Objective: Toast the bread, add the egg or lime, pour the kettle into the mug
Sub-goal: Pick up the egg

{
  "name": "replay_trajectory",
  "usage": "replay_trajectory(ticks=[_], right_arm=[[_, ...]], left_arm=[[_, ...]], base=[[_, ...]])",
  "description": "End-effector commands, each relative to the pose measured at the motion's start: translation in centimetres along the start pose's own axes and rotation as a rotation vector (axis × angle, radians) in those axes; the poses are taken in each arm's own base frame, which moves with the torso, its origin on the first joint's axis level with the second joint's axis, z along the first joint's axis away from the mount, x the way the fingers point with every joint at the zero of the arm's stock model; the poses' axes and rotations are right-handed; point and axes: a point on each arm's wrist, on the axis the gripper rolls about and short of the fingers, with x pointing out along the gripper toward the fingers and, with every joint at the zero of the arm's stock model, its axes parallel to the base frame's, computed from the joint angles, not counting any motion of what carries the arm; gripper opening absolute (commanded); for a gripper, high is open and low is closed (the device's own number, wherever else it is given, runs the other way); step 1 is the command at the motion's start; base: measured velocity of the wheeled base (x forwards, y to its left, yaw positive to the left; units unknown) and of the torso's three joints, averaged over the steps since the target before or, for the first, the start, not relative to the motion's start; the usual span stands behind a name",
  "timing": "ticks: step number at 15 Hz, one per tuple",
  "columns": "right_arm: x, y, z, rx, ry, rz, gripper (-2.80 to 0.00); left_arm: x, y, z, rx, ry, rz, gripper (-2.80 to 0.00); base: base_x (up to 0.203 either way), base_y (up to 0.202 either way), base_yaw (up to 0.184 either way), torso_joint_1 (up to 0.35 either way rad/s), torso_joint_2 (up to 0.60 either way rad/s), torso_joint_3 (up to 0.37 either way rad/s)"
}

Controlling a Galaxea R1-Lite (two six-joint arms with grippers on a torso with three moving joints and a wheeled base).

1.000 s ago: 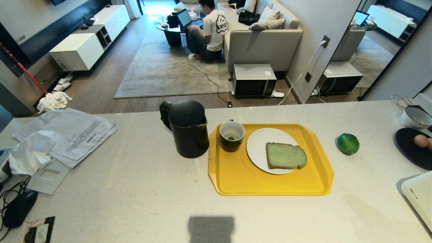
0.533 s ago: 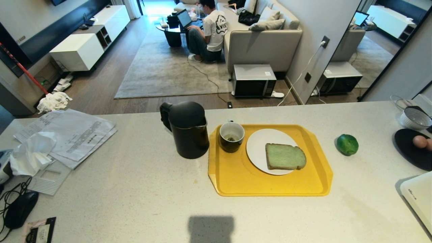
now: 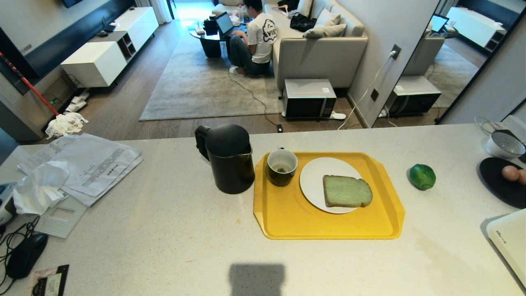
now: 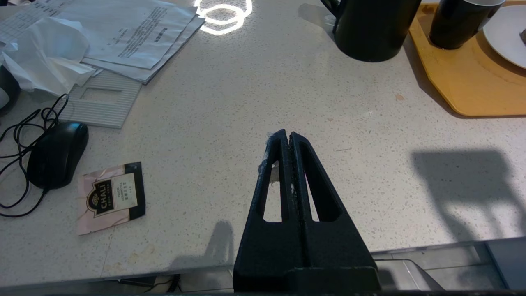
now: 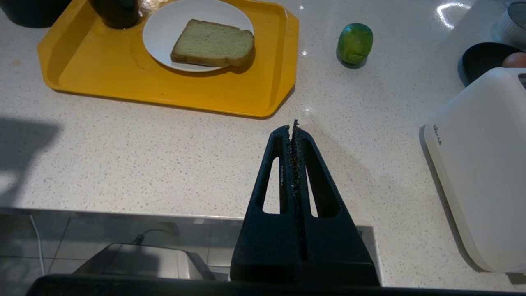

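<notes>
Head view: whole scene sits slightly lower than a second ago, so the camera shifted, not the things. Bread (image 3: pixel 347 191) lies untoasted on white plate (image 3: pixel 314 176) in yellow tray (image 3: pixel 287 218), mug (image 3: pixel 282 167) beside it, kettle (image 3: pixel 228 158) just off the tray's edge, lime (image 3: pixel 422 176) apart on the desk (image 3: pixel 164 230). Left gripper (image 4: pixel 286 137) and right gripper (image 5: pixel 292 128) hover near the desk's front edge, fingers clenched, empty. Judgement: task not begun

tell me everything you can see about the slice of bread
The bread is one thick, squarish slice with a pale greenish crumb and a tan-brown crust. It lies flat on the white plate, toward the plate's near right edge, and the plate sits on the yellow tray. Nothing else touches it.
</notes>
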Motion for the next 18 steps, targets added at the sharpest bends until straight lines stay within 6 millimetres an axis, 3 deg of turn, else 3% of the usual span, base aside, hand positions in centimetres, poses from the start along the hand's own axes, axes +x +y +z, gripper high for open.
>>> replay_trajectory(ticks=[1, 11, 18], right_arm=[[0.01, 0.00, -0.05, -0.006, 0.003, 0.002, -2.80], [0.01, -0.01, -0.05, 0.008, 0.003, -0.003, -2.80], [0.00, -0.01, -0.01, 0.008, 0.001, -0.005, -2.80]], left_arm=[[0.00, 0.00, -0.01, 0.000, -0.001, 0.000, -2.80], [-0.01, 0.00, 0.03, 0.000, -0.002, 0.000, -2.80], [0.00, 0.00, 0.00, 0.000, -0.001, 0.000, -2.80]], base=[[0.000, 0.000, 0.000, 0.000, 0.00, 0.000], [0.000, 0.000, 0.000, 0.000, 0.00, 0.000], [0.003, 0.011, -0.147, 0.002, 0.00, 0.002]])
